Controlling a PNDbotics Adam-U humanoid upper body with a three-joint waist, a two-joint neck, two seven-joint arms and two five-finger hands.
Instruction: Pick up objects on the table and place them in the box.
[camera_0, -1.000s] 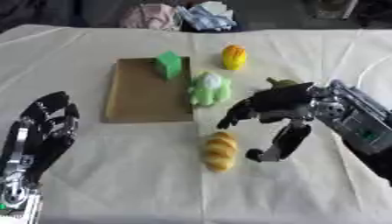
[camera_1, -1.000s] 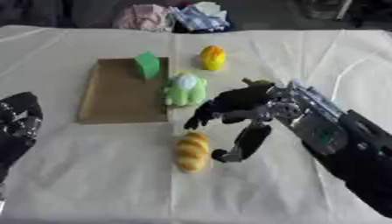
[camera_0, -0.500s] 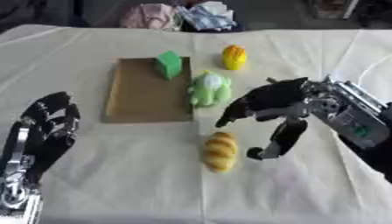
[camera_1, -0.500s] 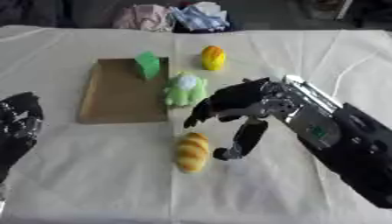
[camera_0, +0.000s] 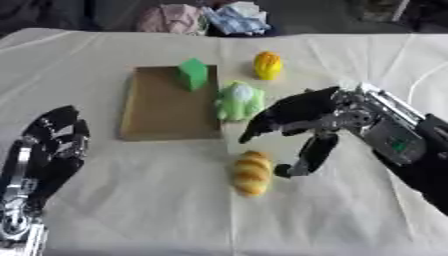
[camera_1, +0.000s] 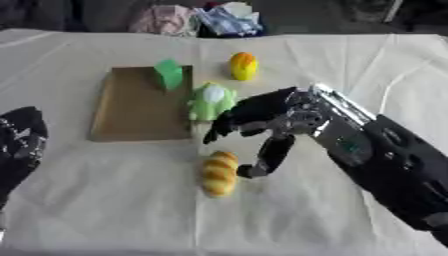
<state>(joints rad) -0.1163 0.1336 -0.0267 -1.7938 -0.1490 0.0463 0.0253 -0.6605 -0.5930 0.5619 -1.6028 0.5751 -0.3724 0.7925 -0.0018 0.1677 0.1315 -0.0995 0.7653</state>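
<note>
A flat brown cardboard box (camera_0: 166, 107) lies left of centre on the cloth. A green block (camera_0: 193, 73) stands at its far right corner. A light green soft toy (camera_0: 238, 101) leans at the box's right edge. A yellow-orange fruit (camera_0: 267, 65) sits farther back. A bread roll (camera_0: 251, 172) lies nearer the front. My right hand (camera_0: 302, 117) hovers open over the space between toy and roll, fingers spread leftward, thumb hanging down just right of the roll. My left hand (camera_0: 48, 150) hovers open at the lower left.
A white cloth covers the table (camera_0: 131, 210). Crumpled pink and blue-white clothes (camera_0: 206, 17) lie beyond the far edge. Bare cloth stretches along the front and the right side.
My right hand has shifted slightly left and forward, its fingers now reaching closer to the green toy. The objects have stayed put.
</note>
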